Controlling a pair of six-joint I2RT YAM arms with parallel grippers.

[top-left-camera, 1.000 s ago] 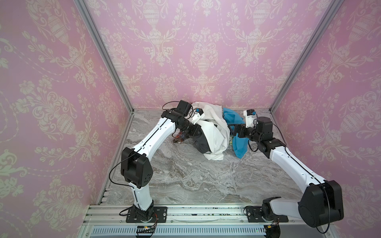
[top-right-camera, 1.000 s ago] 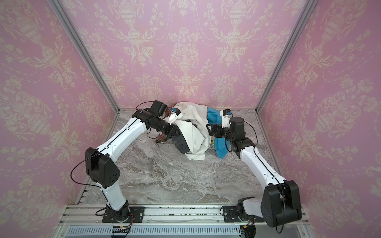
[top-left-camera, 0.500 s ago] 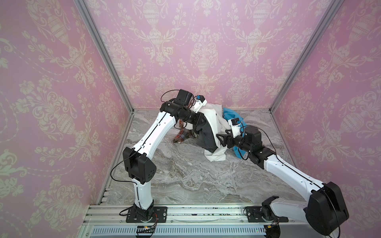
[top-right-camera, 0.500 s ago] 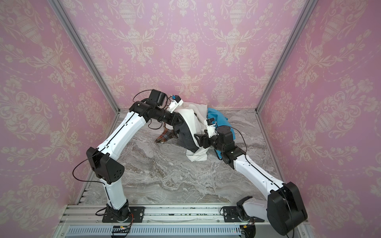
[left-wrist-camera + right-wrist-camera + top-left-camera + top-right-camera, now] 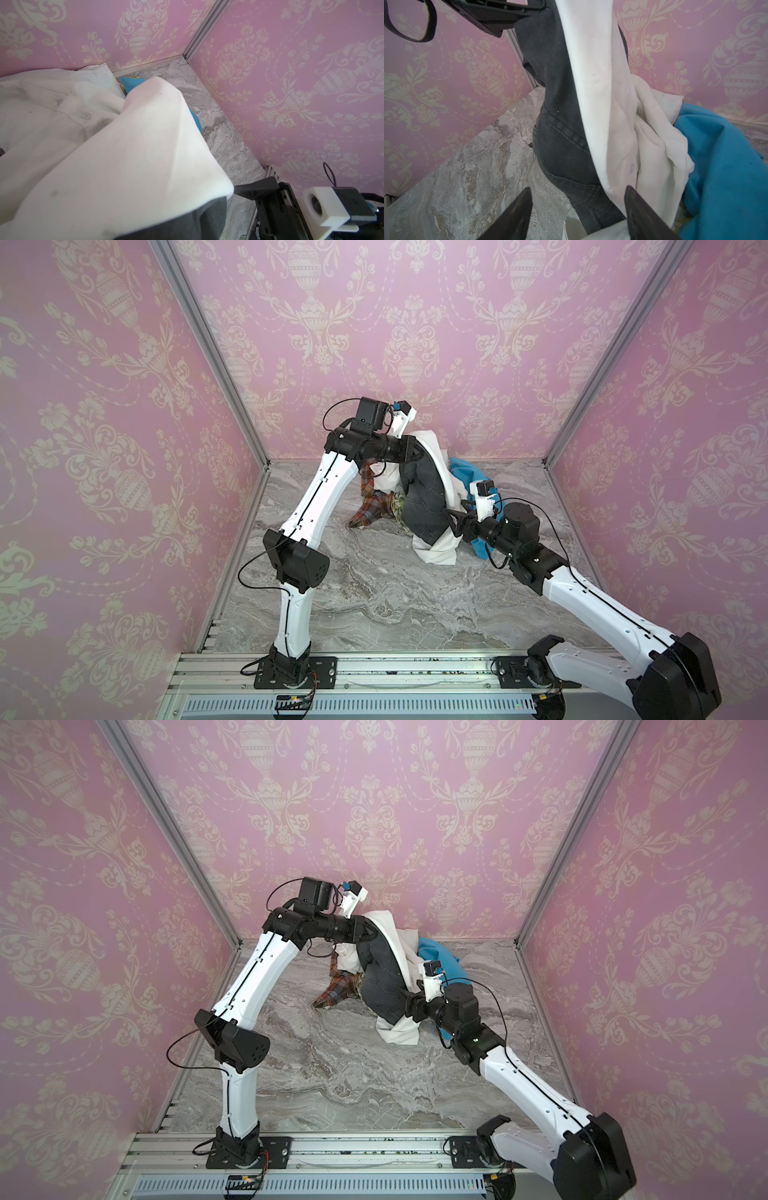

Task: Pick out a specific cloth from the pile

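With the left arm arched high over the pile (image 5: 384, 483) at the twelve o'clock end of the tabletop (image 5: 374, 593), the dark charcoal denim cloth (image 5: 424, 497) hangs from the left end effector (image 5: 409, 451) like a curtain, presumably to pull it apart from the rest. It isn't free: a white sheet (image 5: 440, 549) drapes over that end effector and runs down the cloth's three o'clock edge. The plaid cloth (image 5: 370, 506) and lemon-print fabric (image 5: 397, 506) lie at its nine o'clock, and the bright blue cloth (image 5: 465, 472) at its two o'clock. The left jaws are buried under fabric, closed tight on the denim by the look of the hang. The right end effector (image 5: 456, 521) sits at the cloth's five o'clock, jaws parted, straddling the dark hem and the white sheet's edge without pinching either.
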